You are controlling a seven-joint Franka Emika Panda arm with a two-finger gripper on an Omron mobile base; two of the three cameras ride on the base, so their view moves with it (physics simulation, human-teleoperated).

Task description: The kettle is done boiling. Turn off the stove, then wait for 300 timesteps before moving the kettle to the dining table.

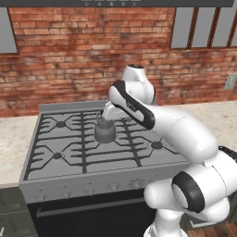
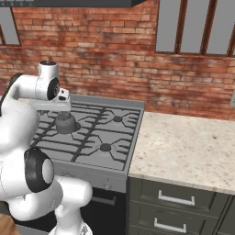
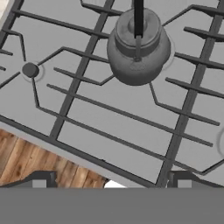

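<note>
Brick kitchen, stone worktops, dark cabinets

A red brick wall (image 2: 114, 59) runs across the back. Grey-paned windows (image 2: 197, 25) with dark frames sit high at its right, and another pane (image 1: 7, 30) at the far left. A beige speckled surface (image 2: 183, 147) lies along the wall, with dark drawer cabinets (image 2: 174, 206) and pale bar handles beneath its front edge. Wooden plank floor (image 3: 26, 159) shows below.
</note>
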